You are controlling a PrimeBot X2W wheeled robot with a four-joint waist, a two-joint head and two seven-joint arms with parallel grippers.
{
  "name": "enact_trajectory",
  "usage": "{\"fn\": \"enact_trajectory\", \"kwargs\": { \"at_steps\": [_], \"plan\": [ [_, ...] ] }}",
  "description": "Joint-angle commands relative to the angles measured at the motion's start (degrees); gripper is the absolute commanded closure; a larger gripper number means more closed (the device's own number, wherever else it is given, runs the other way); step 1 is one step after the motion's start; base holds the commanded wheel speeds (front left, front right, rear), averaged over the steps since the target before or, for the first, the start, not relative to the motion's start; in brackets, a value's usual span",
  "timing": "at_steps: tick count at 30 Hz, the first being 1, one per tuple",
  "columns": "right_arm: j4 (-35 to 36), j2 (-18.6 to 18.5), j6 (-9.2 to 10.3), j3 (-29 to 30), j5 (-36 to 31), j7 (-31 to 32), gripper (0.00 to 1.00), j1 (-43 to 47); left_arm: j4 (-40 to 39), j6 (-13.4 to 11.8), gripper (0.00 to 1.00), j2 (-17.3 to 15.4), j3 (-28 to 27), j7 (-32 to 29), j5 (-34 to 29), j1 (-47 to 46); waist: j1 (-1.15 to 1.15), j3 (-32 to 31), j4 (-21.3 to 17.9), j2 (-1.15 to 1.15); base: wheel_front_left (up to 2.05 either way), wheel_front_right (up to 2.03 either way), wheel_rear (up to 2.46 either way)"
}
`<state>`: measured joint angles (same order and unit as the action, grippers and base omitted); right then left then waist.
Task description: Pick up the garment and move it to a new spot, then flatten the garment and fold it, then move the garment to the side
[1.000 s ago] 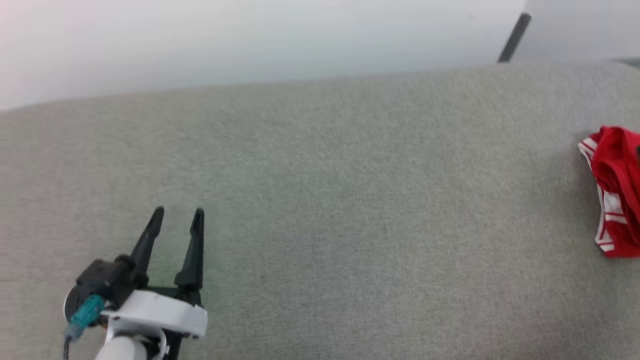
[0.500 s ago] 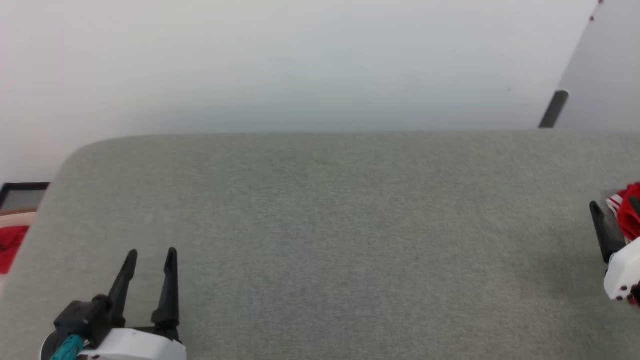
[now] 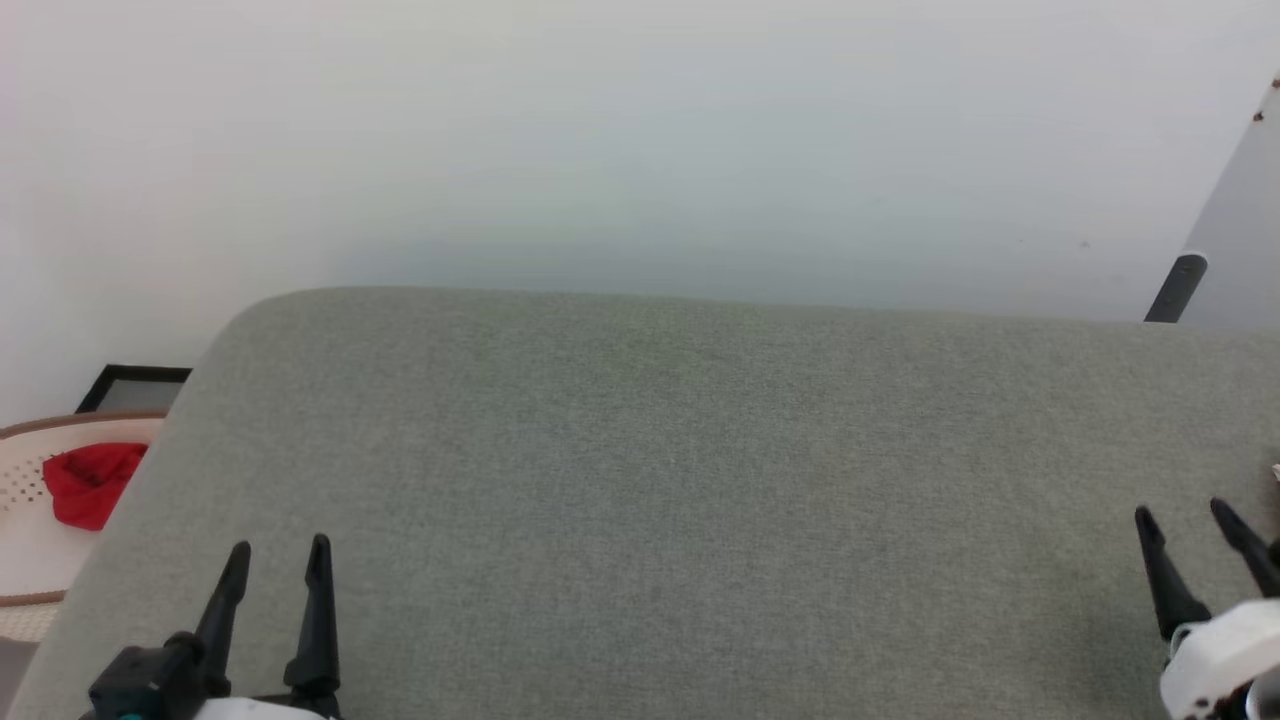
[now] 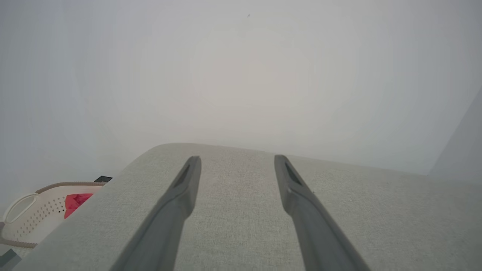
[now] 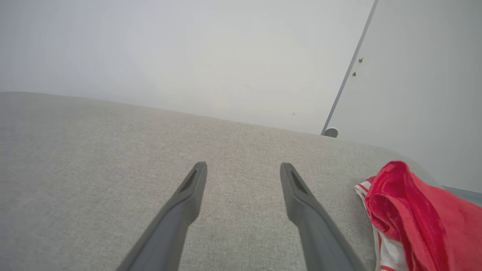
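Observation:
The garment (image 5: 414, 222), red with white striped trim, lies crumpled on the grey-green padded surface at the right of the right wrist view, just right of my right gripper (image 5: 243, 169). Nothing sits between that gripper's open fingers. In the head view my right gripper (image 3: 1180, 520) stands open at the lower right and my left gripper (image 3: 277, 552) stands open at the lower left, both over bare surface. The left wrist view has my left gripper (image 4: 237, 162) open and empty above the cushion.
The grey-green padded surface (image 3: 660, 480) spans the head view, with a rounded far-left corner. A white perforated basket (image 3: 25, 480) holding a small plain red cloth (image 3: 88, 482) stands on the floor past the left edge. A white wall runs behind. A dark post (image 3: 1175, 288) rises at the far right.
The head camera has swung left and up, so the garment slid out of the head view and the basket came in. My right gripper entered at the lower right. Both grippers stay open.

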<state>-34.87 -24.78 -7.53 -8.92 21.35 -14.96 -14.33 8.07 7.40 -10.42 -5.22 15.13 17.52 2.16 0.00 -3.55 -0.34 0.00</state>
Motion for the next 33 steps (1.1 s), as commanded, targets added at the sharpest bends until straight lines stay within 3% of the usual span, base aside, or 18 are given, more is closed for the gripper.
{"fn": "enact_trajectory", "kwargs": {
  "at_steps": [1, 13, 33],
  "plan": [
    [1.25, 0.79, 0.09, 1.07, -0.46, -0.22, 0.00, 1.69, -0.31, 0.16, 0.00, 0.01, -0.23, -0.03, -0.67, 0.66, 0.00, -0.20, 0.34, 0.00, 0.00, 0.00, 0.00],
    [14.40, 8.45, 0.09, 7.66, -7.18, 1.51, 0.00, 14.82, -2.26, 0.16, 0.00, -0.76, 0.72, -0.03, 0.15, 1.70, 0.00, -0.20, 1.02, 0.00, 0.00, 0.00, 0.00],
    [22.81, 13.21, 0.09, 9.53, -10.17, 4.19, 0.00, 21.25, -2.40, 0.16, 0.00, -0.58, 2.07, -0.03, 0.73, 2.03, 0.00, -0.17, -0.10, 0.00, 0.00, 0.00, 0.00]
  ]
}}
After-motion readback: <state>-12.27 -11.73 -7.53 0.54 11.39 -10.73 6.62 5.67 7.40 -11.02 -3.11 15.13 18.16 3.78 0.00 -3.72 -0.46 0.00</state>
